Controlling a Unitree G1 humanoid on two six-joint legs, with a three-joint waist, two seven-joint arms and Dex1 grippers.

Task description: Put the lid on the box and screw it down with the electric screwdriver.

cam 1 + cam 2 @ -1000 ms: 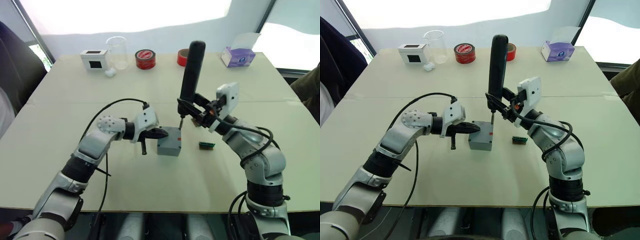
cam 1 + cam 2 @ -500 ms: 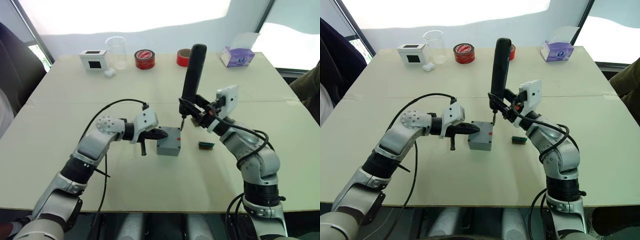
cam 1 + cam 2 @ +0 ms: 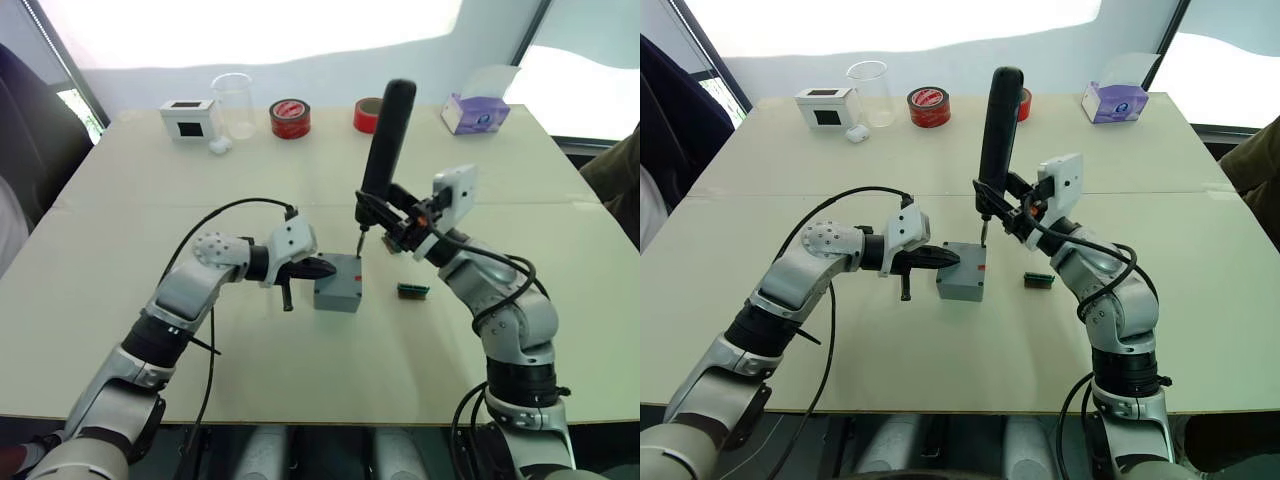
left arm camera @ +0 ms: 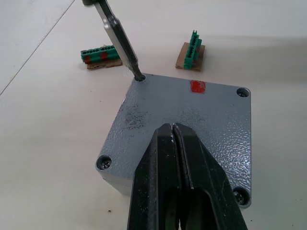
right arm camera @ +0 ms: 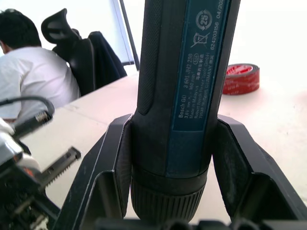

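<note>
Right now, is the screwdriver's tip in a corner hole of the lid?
Yes. The screwdriver bit sits in the far corner hole of the lid.

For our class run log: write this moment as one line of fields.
lid: on box | electric screwdriver: held upright by right gripper, bit in corner hole | left gripper: shut, pressing on lid

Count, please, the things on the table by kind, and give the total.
Tape rolls: 2
Green terminal blocks: 2
Grey box with lid: 1
White box: 1
Clear beaker: 1
Tissue box: 1
Small white object: 1
Total: 9
</note>
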